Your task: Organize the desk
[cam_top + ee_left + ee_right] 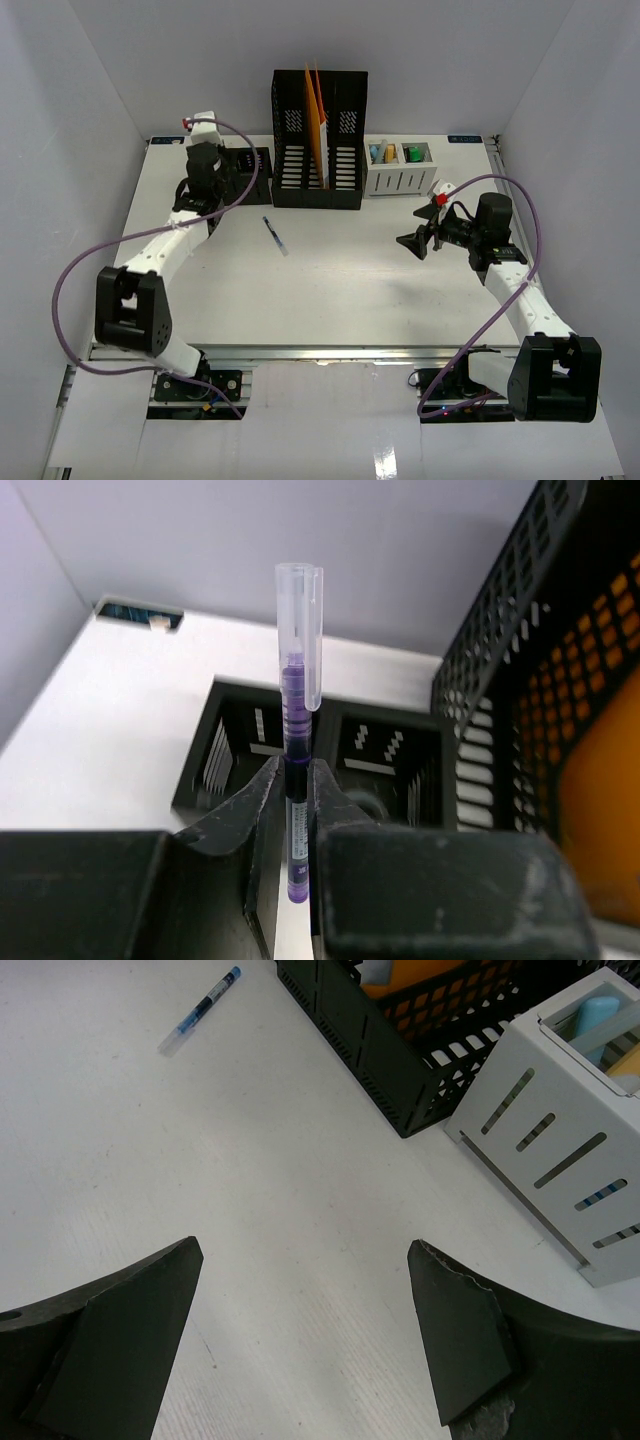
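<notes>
My left gripper (297, 772) is shut on a purple pen (296, 705) with a clear cap, which stands upright between the jaws. It hovers at the back left of the desk (340, 290), just in front of a low black pen holder (330, 745). A blue pen (275, 236) lies loose on the desk's middle, also seen in the right wrist view as the blue pen (200, 1010). My right gripper (415, 243) stands open over bare desk at the right, nothing between its fingers.
A tall black file rack (320, 150) holding orange folders (315, 110) stands at the back centre. To its right sits a white slotted organizer (400, 170) with small items. White walls enclose the desk; a metal rail (330, 352) runs along the near edge.
</notes>
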You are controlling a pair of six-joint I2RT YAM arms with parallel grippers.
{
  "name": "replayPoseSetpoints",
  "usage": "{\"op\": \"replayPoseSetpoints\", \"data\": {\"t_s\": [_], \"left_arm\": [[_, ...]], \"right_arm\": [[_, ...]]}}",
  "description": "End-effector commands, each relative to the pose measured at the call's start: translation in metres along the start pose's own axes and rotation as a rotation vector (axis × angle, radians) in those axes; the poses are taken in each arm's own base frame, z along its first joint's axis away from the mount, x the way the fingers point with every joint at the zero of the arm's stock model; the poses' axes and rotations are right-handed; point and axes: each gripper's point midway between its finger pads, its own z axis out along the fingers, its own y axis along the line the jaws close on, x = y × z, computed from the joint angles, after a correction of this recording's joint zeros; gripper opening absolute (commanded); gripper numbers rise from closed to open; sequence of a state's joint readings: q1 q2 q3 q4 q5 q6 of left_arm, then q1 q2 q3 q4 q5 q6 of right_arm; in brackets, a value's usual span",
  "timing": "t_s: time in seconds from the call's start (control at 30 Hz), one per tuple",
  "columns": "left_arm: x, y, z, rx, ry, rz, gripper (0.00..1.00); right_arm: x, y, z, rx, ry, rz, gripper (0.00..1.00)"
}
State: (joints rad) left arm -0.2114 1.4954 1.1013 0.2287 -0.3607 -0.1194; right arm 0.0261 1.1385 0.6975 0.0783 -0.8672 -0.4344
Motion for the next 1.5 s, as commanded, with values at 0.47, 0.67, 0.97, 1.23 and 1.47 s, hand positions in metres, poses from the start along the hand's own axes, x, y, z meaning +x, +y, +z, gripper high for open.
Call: {"op": "replayPoseSetpoints", "data": {"t_s": [0.47, 0.67, 0.97, 1.23, 1.47], "left_arm": [[-0.005, 0.025, 0.099, -0.075, -0.143, 0.11, 0.11], [0.024, 0.031, 0.087, -0.085, -0.093, 0.082, 0.39], [-0.001, 0.023, 0.048, -0.021, -0.076, -0.043, 0.65], [0.016, -0.059, -0.05, 0.487, 0.231, -0.271, 0.58], [0.12, -0.067, -0.113, 0.396, 0.727, -0.563, 0.95]], "right_arm": [[-0.008, -0.007, 0.001, 0.0, -0.016, -0.049, 0.9], [-0.003, -0.008, 0.003, -0.004, -0.004, -0.036, 0.9], [-0.007, -0.007, 0.001, 0.001, -0.012, -0.031, 0.9], [-0.011, -0.005, 0.0, -0.006, -0.016, -0.028, 0.9], [-0.011, -0.005, 0.001, -0.011, -0.015, -0.013, 0.9]]}}
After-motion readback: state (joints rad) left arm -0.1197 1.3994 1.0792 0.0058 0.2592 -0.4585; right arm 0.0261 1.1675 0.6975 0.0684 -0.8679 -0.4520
